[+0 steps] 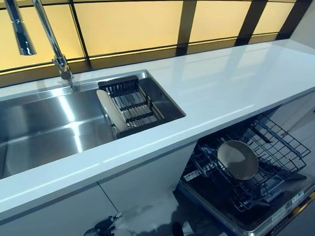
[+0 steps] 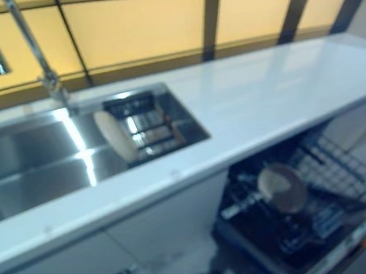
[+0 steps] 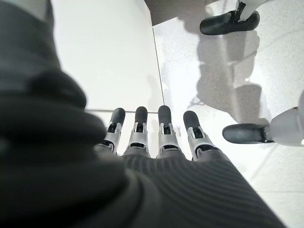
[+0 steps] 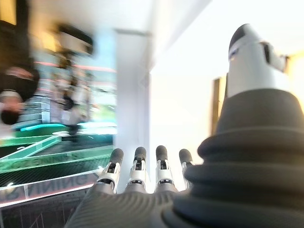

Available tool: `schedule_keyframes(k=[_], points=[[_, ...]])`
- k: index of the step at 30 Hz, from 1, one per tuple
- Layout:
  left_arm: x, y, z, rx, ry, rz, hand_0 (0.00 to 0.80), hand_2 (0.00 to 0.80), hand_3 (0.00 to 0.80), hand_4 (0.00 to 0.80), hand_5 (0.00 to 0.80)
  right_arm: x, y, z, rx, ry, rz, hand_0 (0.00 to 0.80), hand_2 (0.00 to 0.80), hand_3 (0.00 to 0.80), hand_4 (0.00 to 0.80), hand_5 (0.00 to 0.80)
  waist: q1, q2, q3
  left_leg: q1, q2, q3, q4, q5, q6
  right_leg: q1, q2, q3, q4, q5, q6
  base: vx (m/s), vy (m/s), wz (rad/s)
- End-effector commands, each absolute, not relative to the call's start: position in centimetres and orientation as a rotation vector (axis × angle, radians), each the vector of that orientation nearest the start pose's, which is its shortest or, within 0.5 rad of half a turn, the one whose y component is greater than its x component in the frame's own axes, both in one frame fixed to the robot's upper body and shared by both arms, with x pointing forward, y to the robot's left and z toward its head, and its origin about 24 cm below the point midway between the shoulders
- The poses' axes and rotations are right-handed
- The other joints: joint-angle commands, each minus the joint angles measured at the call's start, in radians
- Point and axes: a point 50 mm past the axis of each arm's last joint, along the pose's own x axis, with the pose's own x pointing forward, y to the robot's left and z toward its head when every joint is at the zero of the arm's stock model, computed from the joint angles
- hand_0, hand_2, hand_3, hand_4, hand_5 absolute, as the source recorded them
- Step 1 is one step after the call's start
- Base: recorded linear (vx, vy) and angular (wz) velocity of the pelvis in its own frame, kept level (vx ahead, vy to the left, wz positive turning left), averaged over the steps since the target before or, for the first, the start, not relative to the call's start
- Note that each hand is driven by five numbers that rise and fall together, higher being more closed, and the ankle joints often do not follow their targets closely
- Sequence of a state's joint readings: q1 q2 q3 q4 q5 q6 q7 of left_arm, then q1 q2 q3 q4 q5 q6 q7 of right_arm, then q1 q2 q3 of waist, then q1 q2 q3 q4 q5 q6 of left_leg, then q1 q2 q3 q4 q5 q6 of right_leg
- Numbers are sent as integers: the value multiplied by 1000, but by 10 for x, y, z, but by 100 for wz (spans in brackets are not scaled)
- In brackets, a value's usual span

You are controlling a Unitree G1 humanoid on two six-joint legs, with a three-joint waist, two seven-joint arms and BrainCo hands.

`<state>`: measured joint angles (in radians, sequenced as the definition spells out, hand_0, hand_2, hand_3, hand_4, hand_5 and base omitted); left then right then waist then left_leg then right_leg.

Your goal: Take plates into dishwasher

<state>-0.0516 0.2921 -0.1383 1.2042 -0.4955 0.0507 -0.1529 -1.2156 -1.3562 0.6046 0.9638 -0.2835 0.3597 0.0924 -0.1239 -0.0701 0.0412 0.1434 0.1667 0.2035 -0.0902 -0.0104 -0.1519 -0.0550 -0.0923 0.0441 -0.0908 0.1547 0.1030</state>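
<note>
A pale plate (image 1: 106,110) stands on edge in the sink, leaning against the left end of a dark dish rack (image 1: 132,104). Another round plate (image 1: 237,159) lies tilted in the pulled-out wire rack (image 1: 275,145) of the open dishwasher, below the counter at the right. My left hand (image 3: 164,130) hangs low in front of the white cabinet, fingers straight and holding nothing; it also shows at the lower edge of the left eye view (image 1: 99,235). My right hand (image 4: 137,171) has straight fingers and is empty; it shows only in its own wrist view.
A steel sink (image 1: 39,127) with a tall faucet (image 1: 54,41) is set in the long white countertop (image 1: 223,84). The dishwasher door (image 1: 264,220) lies open toward the floor. White cabinet fronts (image 1: 57,220) run below the counter.
</note>
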Motion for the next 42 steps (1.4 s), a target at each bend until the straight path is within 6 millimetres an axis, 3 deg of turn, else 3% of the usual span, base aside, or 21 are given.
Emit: schedule_keyframes(k=[1,4,10,15,18,22,25,32,42], points=[[130,259,-143,-152,1077,228,0,0,0,0,0,281,-418,380,-1289,184,-943,0,0,0,0,0,20,-45,15,-4,9,-61,3,17,35,67,-61,-14,4,-40,71,27,10,12],[128,259,-143,-170,1074,249,0,0,0,0,0,299,-395,385,-1235,92,-860,0,0,0,0,0,45,-41,25,-15,1,-85,3,21,34,72,-68,-37,4,-44,67,23,4,22],[125,260,-144,-197,1052,279,0,0,0,0,0,328,-337,401,-1442,-103,-646,0,0,0,0,0,94,-41,61,-57,-16,-138,3,38,35,71,-77,-80,4,-48,61,-15,-2,27],[127,262,-142,-213,1043,299,0,0,0,0,0,337,-292,409,-1603,-287,-493,0,0,0,0,0,119,-44,91,-98,-27,-171,3,52,38,60,-81,-110,4,-48,59,-37,-4,26],[131,261,-141,-217,1031,300,0,0,0,0,0,341,-255,408,-1894,-466,-384,0,0,0,0,0,141,-44,117,-137,-36,-191,3,64,40,46,-83,-135,4,-49,60,-60,-16,23],[133,262,-139,-222,1017,299,0,0,0,0,0,340,-222,401,-2135,-680,-276,0,0,0,0,0,157,-41,144,-171,-40,-207,3,80,39,30,-88,-161,4,-44,64,-43,-12,22],[136,262,-138,-234,1001,301,0,0,0,0,0,341,-206,392,-2259,-752,-197,0,0,0,0,0,168,-36,162,-195,-42,-215,3,91,38,18,-91,-176,4,-42,66,-38,8,20],[139,261,-136,-255,969,292,0,0,0,0,0,340,-180,382,-2357,-879,-103,0,0,0,0,0,187,-24,196,-235,-48,-228,3,110,35,-4,-100,-205,4,-35,70,-33,16,8],[139,260,-136,-273,957,302,0,0,0,0,0,339,-164,386,-2376,-947,-114,0,0,0,0,0,207,-21,208,-251,-53,-238,3,114,34,-4,-106,-226,4,-39,68,0,10,4]])
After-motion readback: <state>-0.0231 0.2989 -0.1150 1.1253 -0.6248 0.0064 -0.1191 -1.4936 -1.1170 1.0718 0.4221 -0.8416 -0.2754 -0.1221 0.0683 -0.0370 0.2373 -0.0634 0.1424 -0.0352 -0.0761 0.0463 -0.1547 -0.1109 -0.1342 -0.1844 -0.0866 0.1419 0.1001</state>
